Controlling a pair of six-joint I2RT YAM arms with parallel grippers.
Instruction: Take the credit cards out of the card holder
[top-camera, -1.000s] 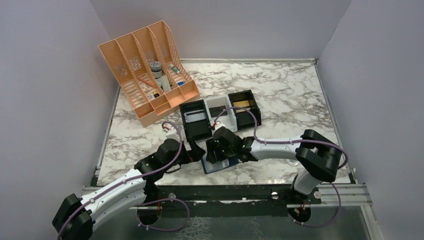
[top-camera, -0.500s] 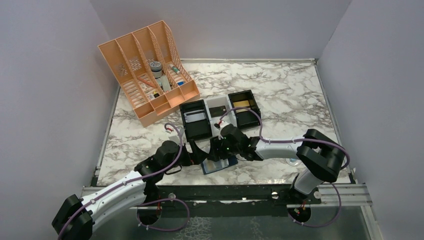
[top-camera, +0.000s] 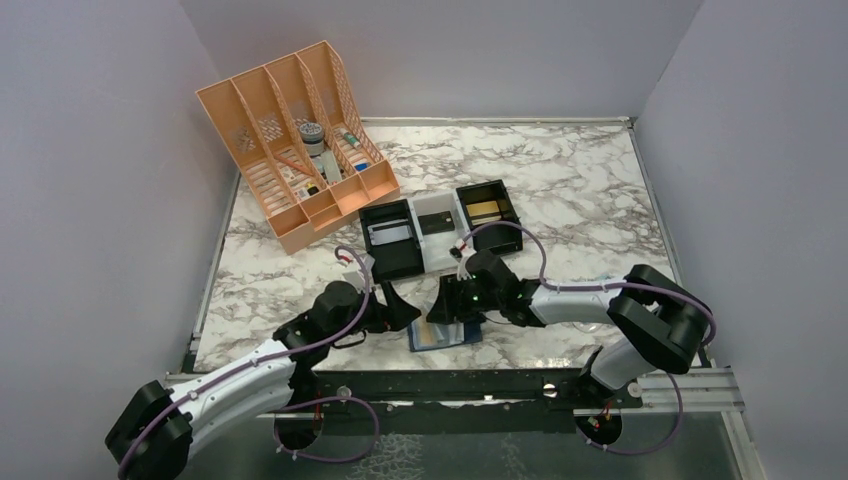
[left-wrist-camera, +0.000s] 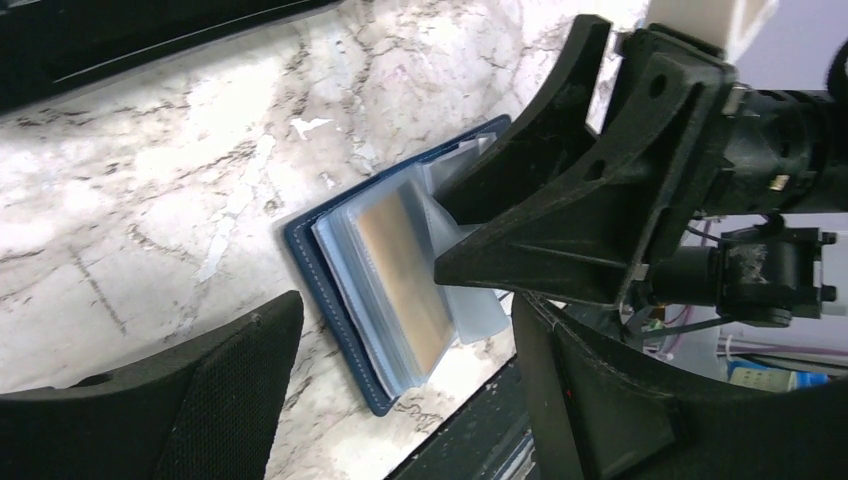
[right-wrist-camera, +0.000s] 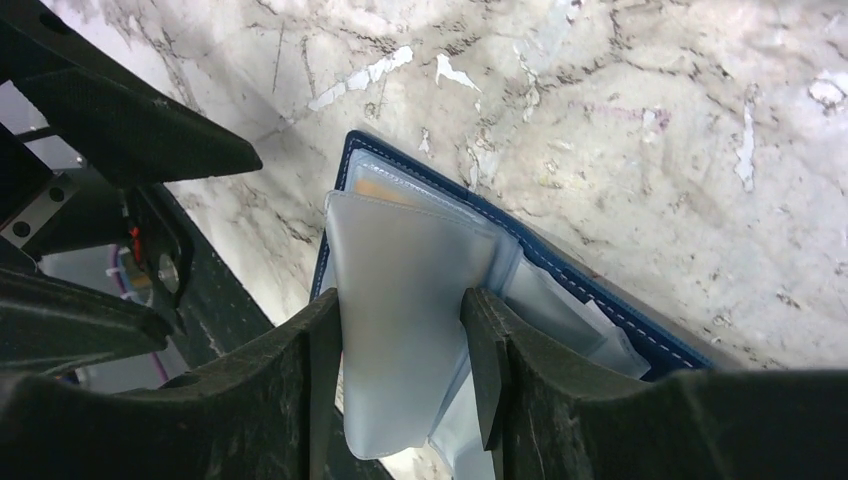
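The card holder (top-camera: 445, 334) lies open on the marble near the front edge, a navy cover with clear sleeves. In the left wrist view (left-wrist-camera: 335, 300) a gold-tan credit card (left-wrist-camera: 405, 270) shows inside a sleeve. My right gripper (top-camera: 447, 308) stands over it. In the right wrist view (right-wrist-camera: 400, 300) its fingers (right-wrist-camera: 480, 360) close on the two side edges of one lifted, bowed clear sleeve (right-wrist-camera: 400, 330). My left gripper (top-camera: 400, 308) is open and empty just left of the holder, its fingers (left-wrist-camera: 210, 400) wide apart. Other cards lie in the trays behind the grippers.
An orange file rack (top-camera: 290, 150) stands at the back left. Two black box trays (top-camera: 392, 245) (top-camera: 488, 212) and a white one (top-camera: 437, 235) sit just behind the grippers. The table's front edge (top-camera: 450, 362) runs right by the holder.
My right gripper has moved right and slightly nearer, and the card holder shifted a little right with it. My left gripper has edged right toward the holder.
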